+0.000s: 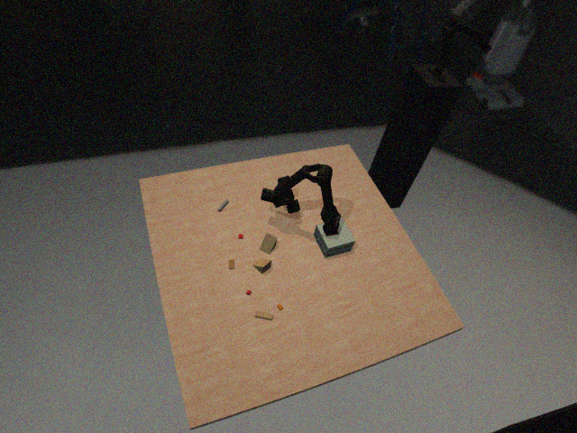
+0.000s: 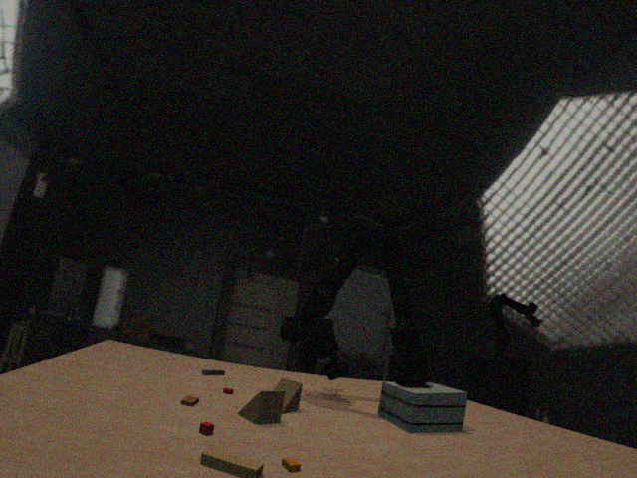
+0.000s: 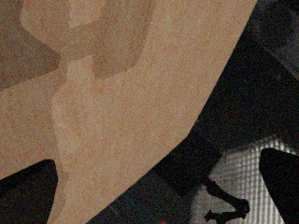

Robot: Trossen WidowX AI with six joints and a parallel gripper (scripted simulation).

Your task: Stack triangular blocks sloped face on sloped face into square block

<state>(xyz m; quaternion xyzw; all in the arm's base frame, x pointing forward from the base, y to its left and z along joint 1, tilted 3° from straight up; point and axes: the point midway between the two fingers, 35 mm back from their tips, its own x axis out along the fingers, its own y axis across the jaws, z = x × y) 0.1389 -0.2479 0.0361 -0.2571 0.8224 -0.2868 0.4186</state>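
Observation:
One triangular block (image 1: 268,244) (image 2: 293,396) rests on the table (image 1: 325,302) (image 2: 103,437) (image 3: 112,112), a broad face turned up in the top view. The other triangular block (image 1: 262,265) (image 2: 263,407) rests separately just nearer the front, turned differently, with a small gap between them in the top view; in the exterior view it overlaps the first. My gripper (image 1: 279,201) (image 2: 312,351) (image 3: 161,166) is open and empty, raised above the table behind both blocks. The wrist view shows its fingers wide apart, bare table and shadow, and neither block. Fine detail of the dark hand is hard to see.
The pale arm base (image 1: 334,243) (image 2: 432,411) stands right of the blocks. Left are a brown piece (image 1: 231,263) (image 2: 189,399), two red cubes (image 1: 240,235) (image 1: 248,292) and a grey stick (image 1: 223,205). Nearer the front lie a plank (image 1: 263,316) and an orange piece (image 1: 279,307).

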